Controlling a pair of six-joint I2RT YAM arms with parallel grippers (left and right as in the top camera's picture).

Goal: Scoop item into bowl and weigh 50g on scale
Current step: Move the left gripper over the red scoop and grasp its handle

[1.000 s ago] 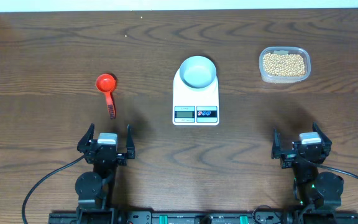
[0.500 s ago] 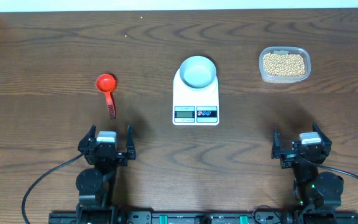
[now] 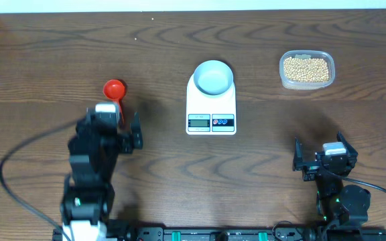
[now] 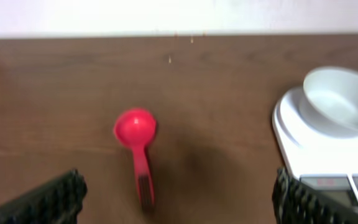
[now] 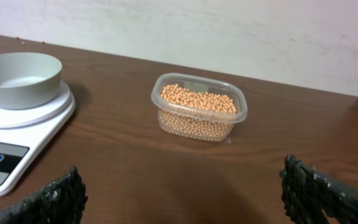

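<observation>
left gripper (image 3: 110,124) jaws wide, nothing in them, above the table (image 3: 45,53) left of centre, its body covering the red scoop (image 3: 114,88) handle from overhead; scoop cup points to the far edge. right gripper (image 3: 320,150) also wide and empty, by the front edge, right side. bowl (image 3: 213,76) sits on the far half of the scale (image 3: 211,107), mid-table, looks empty. beans (image 3: 305,68) are nearly all in the clear tub (image 3: 306,82) toward the far right corner, well apart from the scale.
</observation>
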